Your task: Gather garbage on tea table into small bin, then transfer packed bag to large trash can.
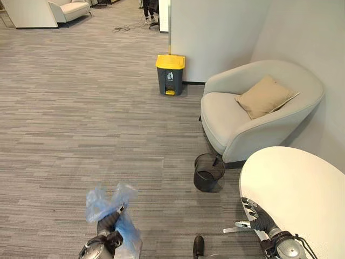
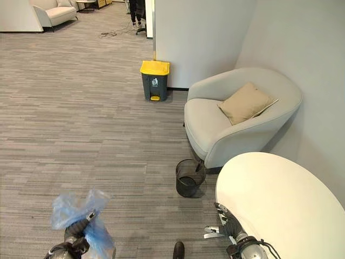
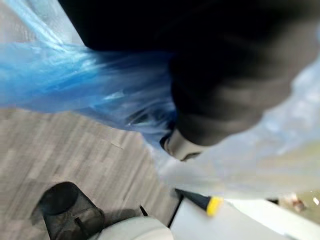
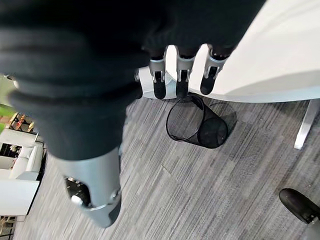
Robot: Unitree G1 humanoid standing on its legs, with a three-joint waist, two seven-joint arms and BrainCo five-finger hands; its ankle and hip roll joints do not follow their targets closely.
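Note:
My left hand [image 1: 108, 224] is at the lower left, fingers curled round the gathered neck of a blue plastic bag [image 1: 102, 202], which hangs bunched around it and shows up close as blue plastic film [image 3: 75, 85] in the left wrist view. The small black mesh bin [image 1: 208, 172] stands on the carpet between the armchair and the white tea table [image 1: 302, 194]. The large grey trash can with a yellow lid [image 1: 170, 74] stands far ahead against the wall. My right hand [image 1: 253, 213] hangs by the table's near edge, its fingers [image 4: 181, 80] straight and holding nothing.
A beige armchair [image 1: 237, 121] with a tan cushion [image 1: 265, 96] sits right of the path, against the wall. Open grey carpet [image 1: 81, 118] stretches ahead to the trash can. A white sofa [image 1: 64, 11] stands far back left.

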